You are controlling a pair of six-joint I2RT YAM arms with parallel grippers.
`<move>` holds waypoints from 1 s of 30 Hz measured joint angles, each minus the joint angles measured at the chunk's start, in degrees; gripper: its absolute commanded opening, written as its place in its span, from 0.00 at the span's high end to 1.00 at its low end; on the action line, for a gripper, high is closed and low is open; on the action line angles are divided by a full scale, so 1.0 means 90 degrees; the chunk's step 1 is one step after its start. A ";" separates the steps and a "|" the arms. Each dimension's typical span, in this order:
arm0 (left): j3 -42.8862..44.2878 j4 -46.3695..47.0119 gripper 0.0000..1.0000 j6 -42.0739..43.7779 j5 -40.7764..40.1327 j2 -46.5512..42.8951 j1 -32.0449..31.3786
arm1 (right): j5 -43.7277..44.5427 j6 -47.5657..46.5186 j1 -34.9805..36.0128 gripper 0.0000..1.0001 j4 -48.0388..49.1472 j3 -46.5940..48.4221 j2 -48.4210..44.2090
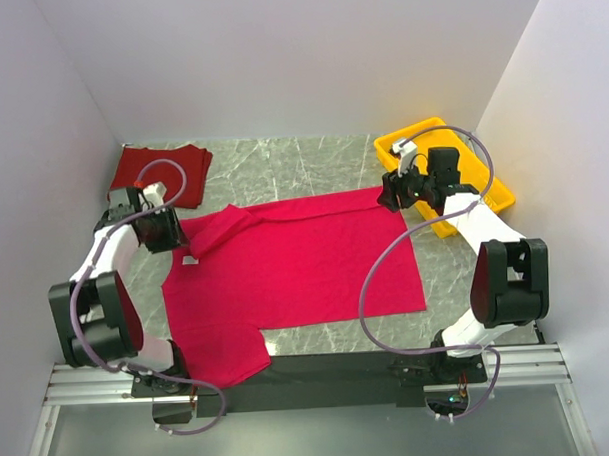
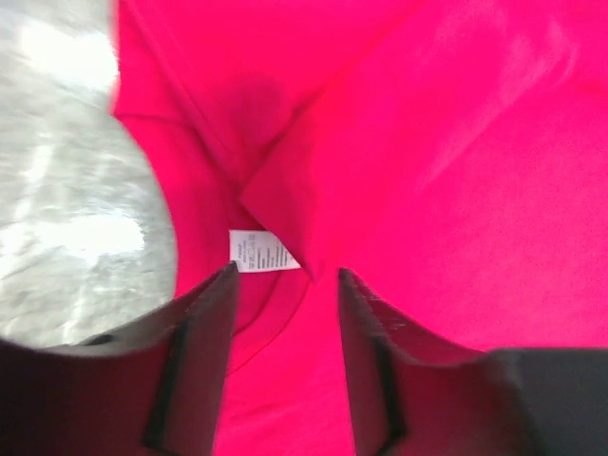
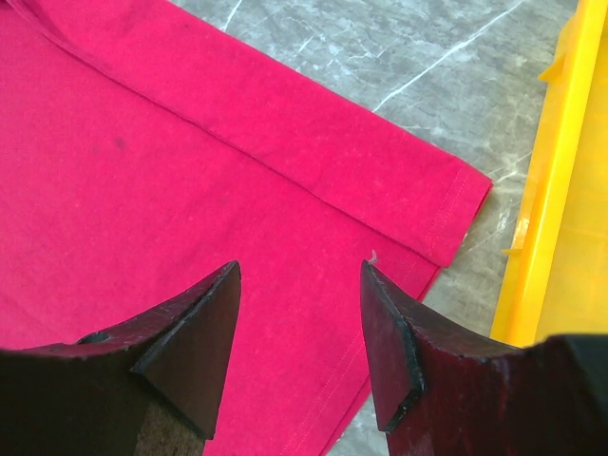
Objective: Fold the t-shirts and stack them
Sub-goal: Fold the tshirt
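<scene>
Fingers [image 2: 190, 351] of left gripper [image 2: 285, 275] parted, empty, white tag [image 2: 261, 252] just ahead of tips at collar of crimson t-shirt [image 1: 296, 263]; right gripper [image 3: 299, 271] likewise parted, empty, over hem corner, yellow tray [image 3: 570, 190] just right; likely poised to pinch both ends for folding. Maroon t-shirt [image 1: 162, 171] well beyond left fingers.

**Both arms reached out, fingers parted**

Seen from above, the left arm [image 1: 103, 257] rises from its base at seven o'clock, elbow bowed outward. It reaches to between nine and ten o'clock, wrist turned toward three. The left fingers [image 2: 204, 328] point downward and stand apart. The right arm [image 1: 476, 218] rises from five o'clock to about two o'clock, wrist turned toward nine. The right fingers [image 3: 195, 328] are likewise spread.
</scene>
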 measured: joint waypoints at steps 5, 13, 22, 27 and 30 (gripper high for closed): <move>0.0053 0.0376 0.40 -0.0573 -0.0194 -0.0495 -0.0005 | -0.0005 -0.0002 0.0000 0.40 0.0005 0.0000 0.0000; 0.0828 0.0765 0.40 -0.1447 0.0134 0.1003 -0.0163 | -0.0046 0.0000 0.0000 0.40 0.0007 0.0000 0.0000; 0.1831 0.0680 0.40 -0.1260 0.0243 0.2392 -0.1030 | -0.0051 0.0000 0.0000 0.40 -0.0002 0.0000 0.0000; 0.2283 0.0454 0.40 -0.1061 0.0002 0.2895 -0.1258 | -0.0051 0.0000 0.0000 0.40 -0.0015 0.0000 0.0000; 0.2492 0.0287 0.42 -0.0933 -0.0204 0.3128 -0.1362 | -0.0051 0.0000 0.0000 0.40 -0.0019 0.0000 0.0000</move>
